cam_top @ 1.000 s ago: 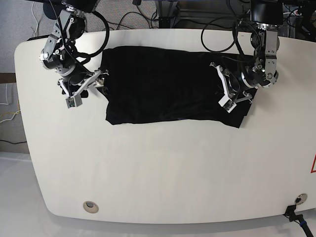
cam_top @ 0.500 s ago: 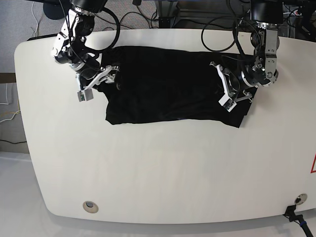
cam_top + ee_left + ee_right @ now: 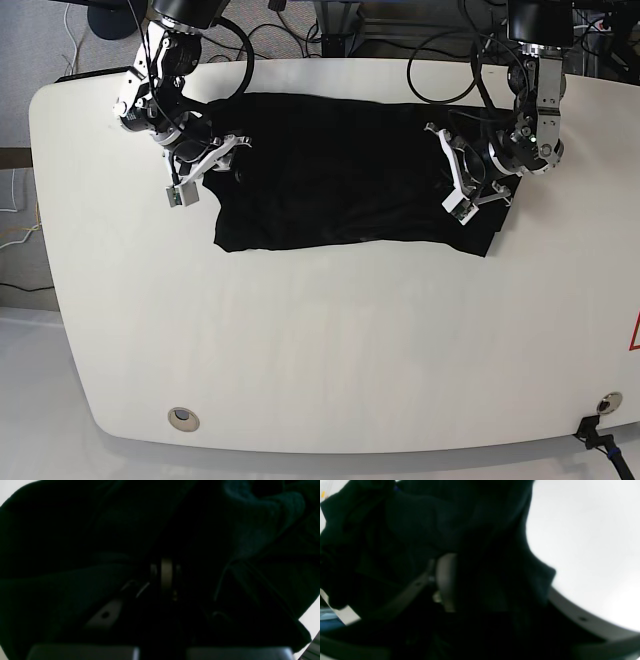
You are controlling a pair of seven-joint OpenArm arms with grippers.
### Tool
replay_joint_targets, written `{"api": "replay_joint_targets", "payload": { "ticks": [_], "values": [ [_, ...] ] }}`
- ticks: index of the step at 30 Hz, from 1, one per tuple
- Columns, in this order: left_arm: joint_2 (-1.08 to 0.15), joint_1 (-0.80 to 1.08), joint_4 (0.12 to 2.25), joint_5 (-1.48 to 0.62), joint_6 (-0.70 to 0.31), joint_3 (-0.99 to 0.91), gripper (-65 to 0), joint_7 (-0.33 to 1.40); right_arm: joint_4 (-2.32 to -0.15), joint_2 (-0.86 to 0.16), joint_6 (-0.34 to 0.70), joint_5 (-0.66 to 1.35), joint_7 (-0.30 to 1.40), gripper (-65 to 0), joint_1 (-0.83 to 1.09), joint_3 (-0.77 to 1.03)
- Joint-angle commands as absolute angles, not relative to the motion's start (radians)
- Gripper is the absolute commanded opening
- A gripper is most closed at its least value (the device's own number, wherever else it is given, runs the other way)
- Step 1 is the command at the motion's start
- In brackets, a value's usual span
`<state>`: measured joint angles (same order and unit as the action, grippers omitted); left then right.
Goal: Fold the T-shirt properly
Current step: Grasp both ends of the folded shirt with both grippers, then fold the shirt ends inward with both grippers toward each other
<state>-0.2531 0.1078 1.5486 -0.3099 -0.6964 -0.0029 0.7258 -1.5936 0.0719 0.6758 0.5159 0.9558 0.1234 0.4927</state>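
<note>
The black T-shirt (image 3: 340,175) lies spread crosswise on the white table (image 3: 350,350), a long side facing the front. My right gripper (image 3: 208,168) is at the shirt's left edge, open, its white fingers either side of the cloth there. In the right wrist view the T-shirt (image 3: 445,517) fills the space between the fingers of the gripper (image 3: 495,587). My left gripper (image 3: 452,178) rests on the shirt's right end, shut on the cloth. The left wrist view is almost wholly dark T-shirt (image 3: 75,542) folds gathered at the gripper (image 3: 165,577).
Black cables (image 3: 440,55) trail over the table's far edge behind both arms. A round grommet hole (image 3: 182,418) sits near the front left and another (image 3: 605,403) at the front right. A red mark (image 3: 635,335) shows at the right border.
My right arm has swung to the right from the bare table onto the shirt's left edge, and its jaws have narrowed slightly. The left arm has stayed put.
</note>
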Motion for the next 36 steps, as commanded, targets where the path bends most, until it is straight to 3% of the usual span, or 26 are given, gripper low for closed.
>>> {"api": "replay_joint_targets", "payload": {
  "ticks": [1, 5, 21, 29, 36],
  "values": [
    [-0.257, 0.101, 1.567, -0.312, -0.698, -0.004, -65.0, 0.728, -1.607, 0.07, 0.674, 0.529, 0.944, -45.9, 0.113, 0.467],
    [-0.252, 0.101, 1.567, -0.312, -0.698, 0.001, -65.0, 0.728, -1.612, 0.07, 0.608, 0.529, 0.944, -65.0, 0.113, 0.463],
    [-0.065, 0.09, 1.563, -0.308, -0.698, 0.015, -65.0, 0.776, -1.876, 0.048, 0.605, 0.539, 1.027, -65.0, 0.13, 0.463],
    [-0.096, 0.096, 1.836, -0.312, -0.698, -0.077, -65.0, 0.86, -1.936, 0.064, 0.602, 0.618, 1.059, -65.0, 0.145, 0.461],
    [-0.185, 0.145, 1.863, -0.314, -0.698, -0.194, -65.0, 0.928, -1.934, 0.064, 0.602, 0.619, 1.059, -65.0, 0.15, 0.427]
  ]
}}
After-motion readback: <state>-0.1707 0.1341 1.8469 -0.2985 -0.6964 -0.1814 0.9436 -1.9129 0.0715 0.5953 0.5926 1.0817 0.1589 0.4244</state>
